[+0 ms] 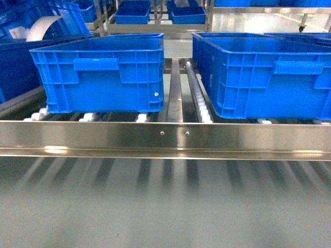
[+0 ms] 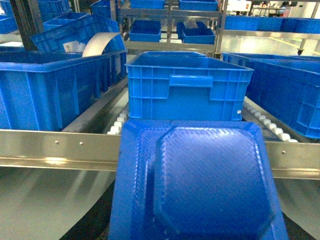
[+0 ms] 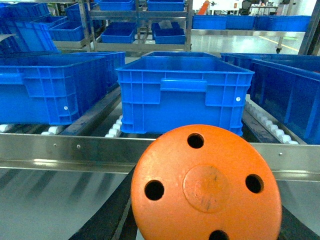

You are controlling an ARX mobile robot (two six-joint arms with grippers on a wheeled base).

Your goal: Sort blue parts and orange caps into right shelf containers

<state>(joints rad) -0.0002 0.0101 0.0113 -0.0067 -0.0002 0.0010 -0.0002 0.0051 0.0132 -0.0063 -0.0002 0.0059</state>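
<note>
I can see my own fingers only in part in both wrist views, set to either side of the load; what fills the low foreground of my left wrist view is a blue part, a flat moulded panel with a raised octagonal centre, and I judge I am carrying it there. In my right wrist view an orange cap, a round disc with four holes around a central boss, sits in the same place below the lens, presumably held likewise. Ahead of both, beyond the steel front rail of the roller shelf, stand the blue crates. Before my left wrist one crate faces me short end on, its long axis running away along the rollers, straight ahead and above the part. Before my right wrist another crate stands the same way, dead ahead of the cap. In the head view no arm shows; the two front crates stand apart with a steel divider between them. Each load must go forward and up over its crate's near rim.
</note>
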